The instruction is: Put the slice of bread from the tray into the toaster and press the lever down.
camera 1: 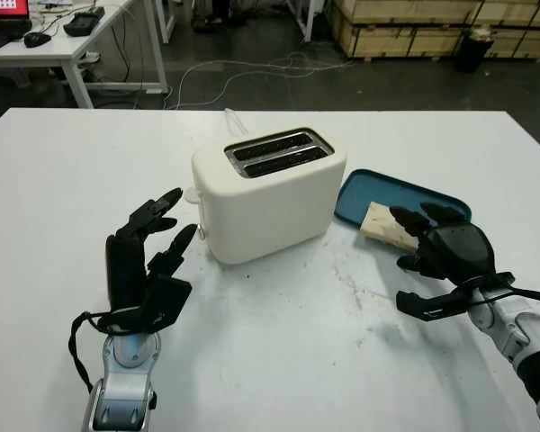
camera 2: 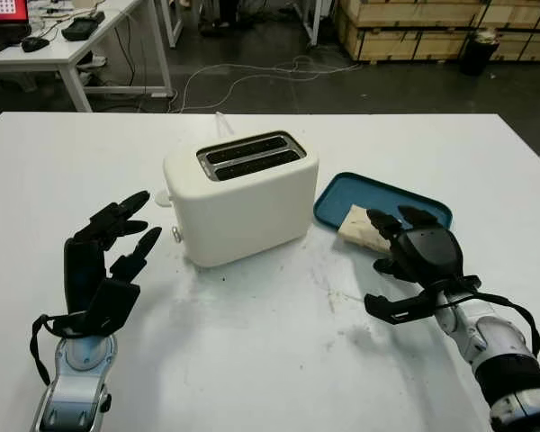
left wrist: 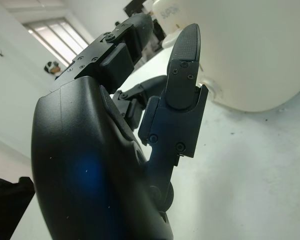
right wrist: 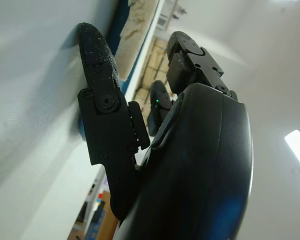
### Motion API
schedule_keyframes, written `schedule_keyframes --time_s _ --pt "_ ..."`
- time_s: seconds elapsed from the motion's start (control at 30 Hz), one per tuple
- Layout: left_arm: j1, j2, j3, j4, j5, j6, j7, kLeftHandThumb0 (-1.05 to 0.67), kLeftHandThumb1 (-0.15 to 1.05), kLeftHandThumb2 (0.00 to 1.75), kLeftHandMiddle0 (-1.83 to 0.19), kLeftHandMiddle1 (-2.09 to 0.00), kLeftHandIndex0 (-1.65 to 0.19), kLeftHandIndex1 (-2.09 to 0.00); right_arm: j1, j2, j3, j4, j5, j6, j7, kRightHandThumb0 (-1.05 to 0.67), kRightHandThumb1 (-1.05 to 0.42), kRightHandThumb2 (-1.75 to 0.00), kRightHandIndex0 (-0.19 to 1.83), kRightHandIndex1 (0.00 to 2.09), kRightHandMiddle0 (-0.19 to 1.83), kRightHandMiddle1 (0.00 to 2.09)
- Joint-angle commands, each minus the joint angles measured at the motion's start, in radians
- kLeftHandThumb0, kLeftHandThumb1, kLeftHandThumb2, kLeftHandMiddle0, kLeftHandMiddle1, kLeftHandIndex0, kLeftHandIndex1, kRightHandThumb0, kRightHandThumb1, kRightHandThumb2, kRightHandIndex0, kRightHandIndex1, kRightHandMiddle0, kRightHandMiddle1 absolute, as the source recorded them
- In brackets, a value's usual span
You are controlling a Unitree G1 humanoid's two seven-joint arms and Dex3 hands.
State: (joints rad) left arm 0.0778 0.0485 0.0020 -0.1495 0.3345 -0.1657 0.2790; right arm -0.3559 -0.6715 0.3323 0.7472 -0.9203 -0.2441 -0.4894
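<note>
Bread: on tray, ungrasped.
Right robot hand: released, over bread.
Left robot hand: released, beside toaster.
Remaining: everything.

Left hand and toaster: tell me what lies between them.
Nothing: in the left eye view, bare white table separates the open left hand from the toaster.

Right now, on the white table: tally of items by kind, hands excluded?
Cream two-slot toaster: 1
Teal rectangular tray: 1
Slice of bread, lying on the tray: 1
Total: 3
The open right hand is at the bread; the open left hand is raised beside the toaster's lever end.
</note>
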Motion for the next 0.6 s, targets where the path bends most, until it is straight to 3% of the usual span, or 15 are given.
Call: schedule_keyframes --time_s 0.0,0.33,0.47,0.5,0.53,0.57 --pt "-0.008 0.000 -0.003 0.005 -0.003 -0.016 -0.004 -0.40 0.92 0.19 -0.47 -1.02 -0.76 -0.09 -0.030 0.008 0.039 0.039 -0.034 0.014 -0.033 -0.54 -0.85 -0.01 0.33 0.01 0.31 0.01" --pt "-0.012 0.007 0.002 0.004 0.003 -0.024 0.001 -0.39 0.92 0.18 -0.46 -1.03 -0.76 -0.10 -0.099 -0.001 0.136 0.132 -0.046 -0.009 -0.140 -0.40 -0.90 -0.02 0.48 0.08 0.43 0.05" --pt "-0.014 0.007 0.008 -0.005 0.015 -0.012 0.011 -0.39 0.92 0.18 -0.48 -1.03 -0.76 -0.10 -0.119 -0.020 0.166 0.157 -0.061 -0.014 -0.167 -0.34 -0.92 -0.02 0.66 0.19 0.58 0.10" --pt "-0.014 0.006 0.009 -0.006 0.015 -0.011 0.011 -0.39 0.92 0.18 -0.49 -1.03 -0.76 -0.10 -0.122 -0.022 0.173 0.161 -0.062 -0.015 -0.165 -0.33 -0.92 -0.02 0.67 0.31 0.64 0.10" --pt "-0.014 0.005 0.010 -0.008 0.013 -0.007 0.007 -0.39 0.92 0.17 -0.50 -1.03 -0.76 -0.10 -0.123 -0.024 0.180 0.162 -0.063 -0.016 -0.164 -0.33 -0.92 -0.03 0.63 0.63 0.71 0.10" --pt "-0.014 0.004 0.009 -0.009 0.013 -0.005 0.004 -0.39 0.92 0.17 -0.50 -1.02 -0.75 -0.09 -0.123 -0.026 0.185 0.163 -0.061 -0.026 -0.173 -0.33 -0.92 -0.05 0.62 1.08 0.84 0.16"
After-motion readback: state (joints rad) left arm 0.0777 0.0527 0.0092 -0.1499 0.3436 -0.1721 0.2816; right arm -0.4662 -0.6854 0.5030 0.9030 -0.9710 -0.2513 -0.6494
